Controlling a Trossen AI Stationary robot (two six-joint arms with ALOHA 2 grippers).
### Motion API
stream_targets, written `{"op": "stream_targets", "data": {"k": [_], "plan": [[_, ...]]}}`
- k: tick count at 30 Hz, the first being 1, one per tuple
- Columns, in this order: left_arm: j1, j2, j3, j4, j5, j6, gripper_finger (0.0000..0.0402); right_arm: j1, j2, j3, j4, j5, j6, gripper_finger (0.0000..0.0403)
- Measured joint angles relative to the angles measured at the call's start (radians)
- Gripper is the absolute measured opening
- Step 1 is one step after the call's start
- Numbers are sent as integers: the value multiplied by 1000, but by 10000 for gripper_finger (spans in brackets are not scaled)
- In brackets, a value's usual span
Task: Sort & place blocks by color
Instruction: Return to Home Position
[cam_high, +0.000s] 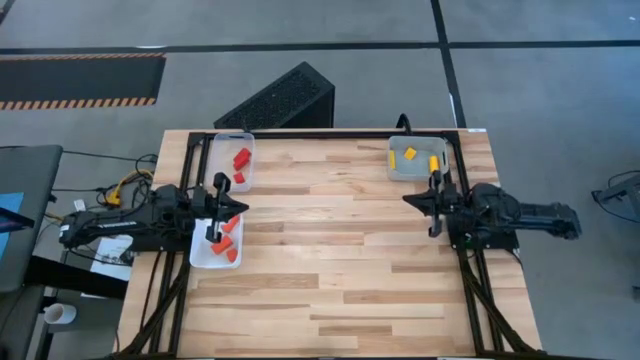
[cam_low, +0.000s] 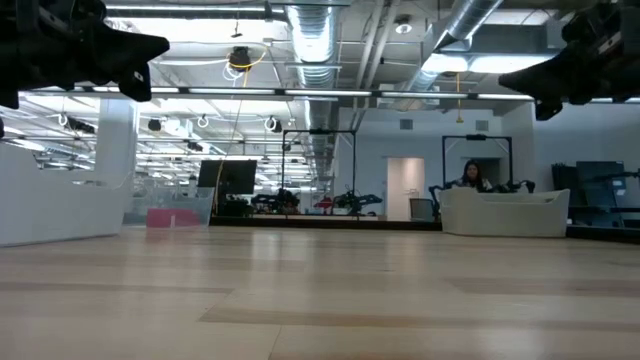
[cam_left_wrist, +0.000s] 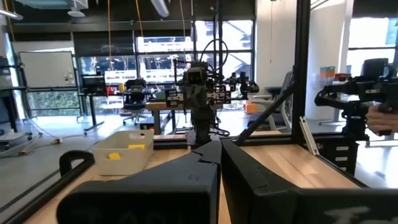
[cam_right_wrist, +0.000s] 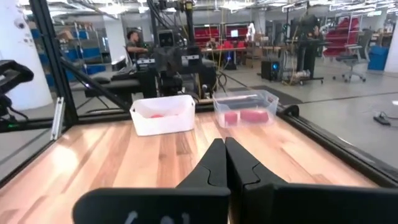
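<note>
Red blocks (cam_high: 241, 158) lie in a clear tray (cam_high: 232, 140) at the far left, also seen in the right wrist view as red blocks (cam_right_wrist: 245, 116). Orange blocks (cam_high: 226, 245) lie in a white tray (cam_high: 200, 255) under my left arm. Yellow blocks (cam_high: 410, 153) sit in a tray (cam_high: 395, 165) at the far right, also visible as yellow blocks (cam_left_wrist: 114, 155). My left gripper (cam_high: 243, 209) (cam_left_wrist: 219, 149) is shut and raised beside the white tray. My right gripper (cam_high: 408, 199) (cam_right_wrist: 224, 147) is shut and raised just near of the yellow tray. Both point at the table's middle.
The wooden table top (cam_high: 330, 250) between the two arms is bare. A black frame rail (cam_high: 320, 132) runs along the far edge. A dark slatted box (cam_high: 280, 100) stands on the floor beyond it. People show in the room behind the table.
</note>
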Motion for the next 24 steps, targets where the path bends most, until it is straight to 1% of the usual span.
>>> {"op": "stream_targets", "data": {"k": [4, 10, 18, 24], "plan": [[0, 0, 0, 0, 0, 9, 0, -32, 0, 0, -33, -13, 11, 1], [0, 0, -1, 0, 0, 9, 0, -67, 0, 0, -74, 16, 17, 2], [0, 0, -1, 1, 2, 10, 0, -73, 0, 0, -60, 16, -12, 3], [0, 0, -1, 2, 3, 17, 0, -62, 0, 0, -1, 12, -54, 3]]}}
